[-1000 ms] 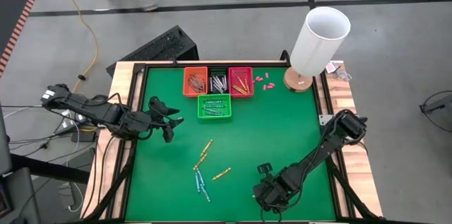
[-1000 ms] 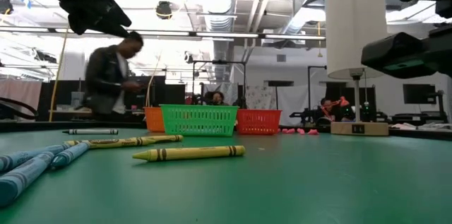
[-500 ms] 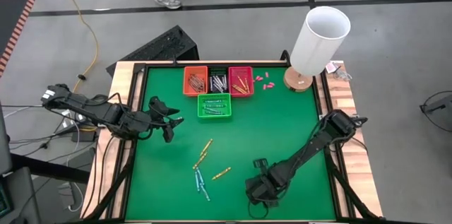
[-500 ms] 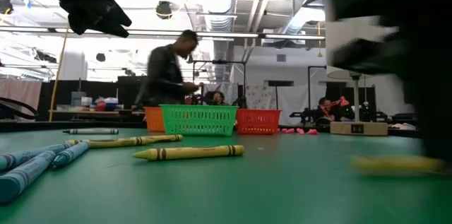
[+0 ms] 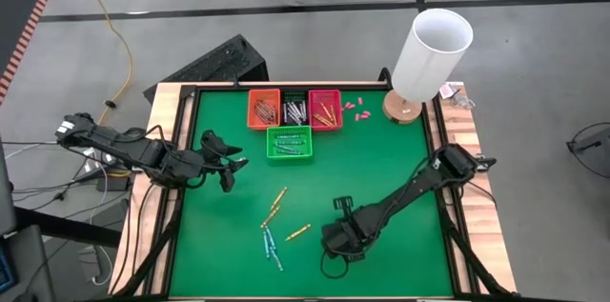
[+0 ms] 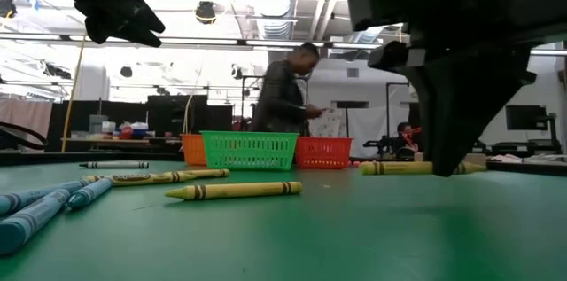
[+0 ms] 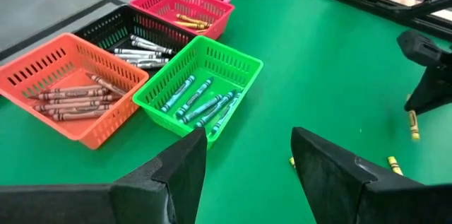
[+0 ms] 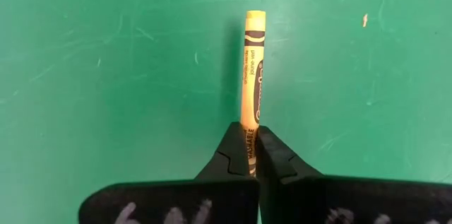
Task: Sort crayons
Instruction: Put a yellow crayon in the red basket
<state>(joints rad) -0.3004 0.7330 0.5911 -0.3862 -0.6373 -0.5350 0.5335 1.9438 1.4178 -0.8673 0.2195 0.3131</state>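
Note:
My right gripper (image 5: 334,242) hangs over the green table's near middle, shut on a yellow crayon (image 8: 252,75), which shows level in the low view (image 6: 399,167). More loose crayons lie flat to its left: yellow ones (image 5: 298,233) (image 5: 274,204) and blue ones (image 5: 271,248). At the far edge stand an orange basket (image 5: 264,109), a black one (image 5: 294,109), a red one (image 5: 325,109) and, nearer, a green one (image 5: 289,143), each with crayons lying in it. My left gripper (image 5: 229,162) waits open above the table's left side. My right gripper pinches the yellow crayon near one end (image 8: 248,143) between its two fingers. The fingers (image 6: 447,152) come from above, pointing steeply down. The crayon sticks out level from the fingertips, lifted clear of the table.
A lamp with a white shade (image 5: 431,52) on a wooden base stands at the far right corner, a few pink bits (image 5: 355,110) beside the red basket. A raised dark rim (image 5: 186,150) frames the table. A person stands beyond the far edge (image 6: 288,95).
My right gripper has gone toward the table's left edge and up, tipping a little. The yellow crayon, low by the table half a second ago, now hangs level and clear of it.

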